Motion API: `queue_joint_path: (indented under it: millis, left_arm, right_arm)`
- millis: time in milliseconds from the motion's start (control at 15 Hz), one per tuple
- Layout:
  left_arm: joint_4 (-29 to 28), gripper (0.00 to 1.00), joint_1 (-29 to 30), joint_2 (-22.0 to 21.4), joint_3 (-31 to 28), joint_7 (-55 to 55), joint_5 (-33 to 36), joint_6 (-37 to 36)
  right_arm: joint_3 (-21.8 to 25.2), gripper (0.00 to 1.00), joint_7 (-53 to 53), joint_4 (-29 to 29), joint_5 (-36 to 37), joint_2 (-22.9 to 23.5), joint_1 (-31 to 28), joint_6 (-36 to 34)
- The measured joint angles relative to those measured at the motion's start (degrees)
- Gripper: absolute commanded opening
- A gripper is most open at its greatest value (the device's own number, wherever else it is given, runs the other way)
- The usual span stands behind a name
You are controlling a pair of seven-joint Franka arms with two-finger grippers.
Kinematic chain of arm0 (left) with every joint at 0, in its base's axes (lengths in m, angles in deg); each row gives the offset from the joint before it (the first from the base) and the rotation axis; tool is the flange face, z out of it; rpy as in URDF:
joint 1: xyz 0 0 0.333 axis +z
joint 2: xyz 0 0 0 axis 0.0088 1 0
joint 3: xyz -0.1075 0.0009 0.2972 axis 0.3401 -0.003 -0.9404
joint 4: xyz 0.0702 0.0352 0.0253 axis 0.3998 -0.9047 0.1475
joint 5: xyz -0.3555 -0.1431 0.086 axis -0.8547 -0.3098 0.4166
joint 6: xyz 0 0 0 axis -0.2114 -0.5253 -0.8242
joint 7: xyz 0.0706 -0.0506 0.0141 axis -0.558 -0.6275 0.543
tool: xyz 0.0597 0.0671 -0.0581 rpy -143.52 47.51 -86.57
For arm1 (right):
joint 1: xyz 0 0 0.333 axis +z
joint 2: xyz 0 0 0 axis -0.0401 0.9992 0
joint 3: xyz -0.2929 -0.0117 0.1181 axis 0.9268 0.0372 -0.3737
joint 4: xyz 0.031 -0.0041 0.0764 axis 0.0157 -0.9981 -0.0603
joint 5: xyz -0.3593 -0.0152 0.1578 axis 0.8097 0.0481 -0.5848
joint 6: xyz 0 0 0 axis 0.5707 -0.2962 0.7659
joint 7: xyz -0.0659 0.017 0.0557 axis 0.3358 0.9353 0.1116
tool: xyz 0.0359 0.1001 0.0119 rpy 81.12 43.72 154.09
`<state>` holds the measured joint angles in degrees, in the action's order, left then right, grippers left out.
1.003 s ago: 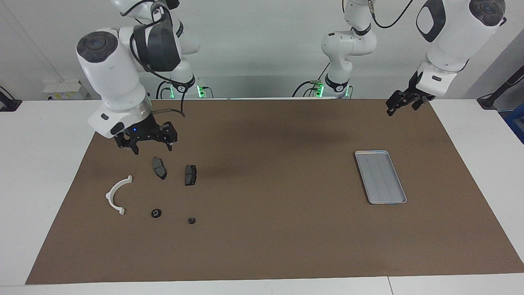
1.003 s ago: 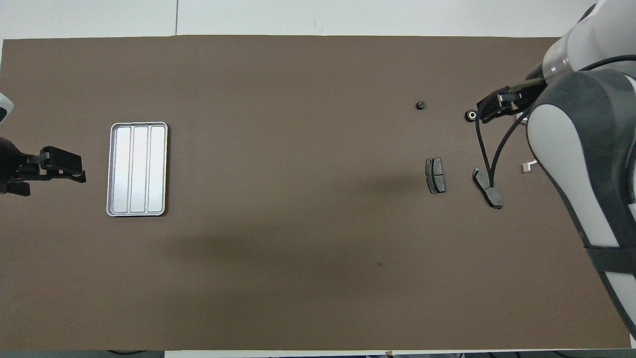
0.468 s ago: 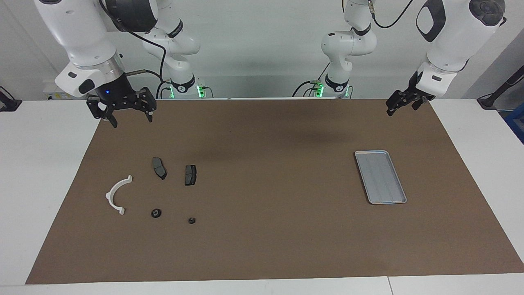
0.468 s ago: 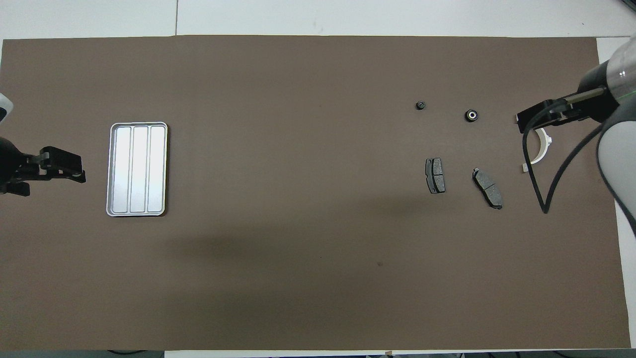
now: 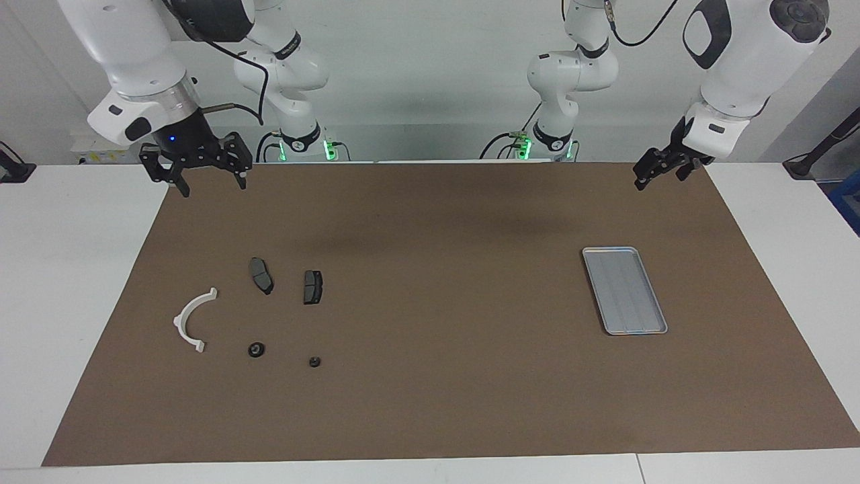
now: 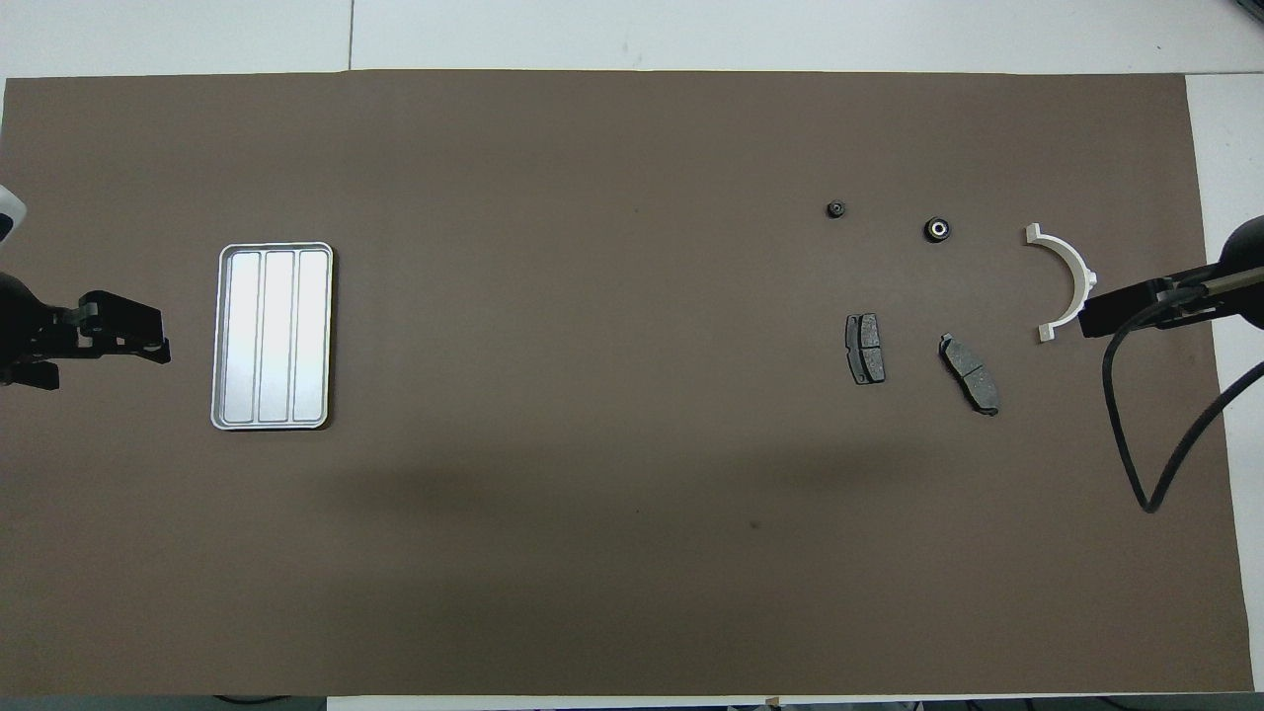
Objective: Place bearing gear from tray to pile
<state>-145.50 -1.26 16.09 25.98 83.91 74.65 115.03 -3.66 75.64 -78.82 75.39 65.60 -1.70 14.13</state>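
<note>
On your bench, the brown mat (image 5: 430,403) carries everything, and clock directions here are read on the overhead view. The tray (image 6: 273,336) lies flat toward the left arm's end of the bench, at about nine o'clock, its ribbed bed bare. The pile sits well apart from it, toward the right arm's end, at about three o'clock: the white half-ring bracket (image 6: 1065,276), two dark brake pads (image 6: 865,349) nearer to the robots than the rest, and two small round dark parts at about two o'clock. Of those, the larger bearing gear (image 6: 936,230) lies beside the bracket and the smaller gear (image 6: 835,209) lies beside it, toward the middle of the bench; both rest on the mat, apart from each other and from the pads. You see the right pincer (image 5: 209,183) raised in the air over the mat's edge at about three o'clock, its two fingers spread wide and pointing down, with nothing between them. The left pincer (image 5: 646,176) hangs over the mat's edge at about nine o'clock, above and apart from the tray; that arm waits, its fingers apart and holding nothing. In the overhead view the left pincer's tip shows just beside the tray's long edge, at nine o'clock of it.
</note>
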Motion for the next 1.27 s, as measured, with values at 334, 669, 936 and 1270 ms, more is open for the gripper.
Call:
queue_joint_path:
  millis: [334, 669, 936, 1270]
  left_arm:
    - [0.00, 1.00, 0.00, -0.01, 0.00, 0.00, 0.00, 0.00]
    - [0.00, 1.00, 0.00, -0.01, 0.00, 0.00, 0.00, 0.00]
    - [0.00, 1.00, 0.00, -0.01, 0.00, 0.00, 0.00, -0.01]
    - [0.00, 1.00, 0.00, -0.01, 0.00, 0.00, 0.00, -0.01]
  right_arm:
    - [0.56, 1.00, 6.38, -2.55, 0.03, -0.02, 0.69, 5.85]
    - [0.57, 1.00, 6.35, -2.89, 0.03, -0.07, 0.72, 6.27]
    - [0.54, 1.00, 6.34, -2.73, 0.03, -0.12, 0.66, 6.26]
    - [0.49, 1.00, 6.34, -2.65, 0.02, -0.12, 0.66, 6.18]
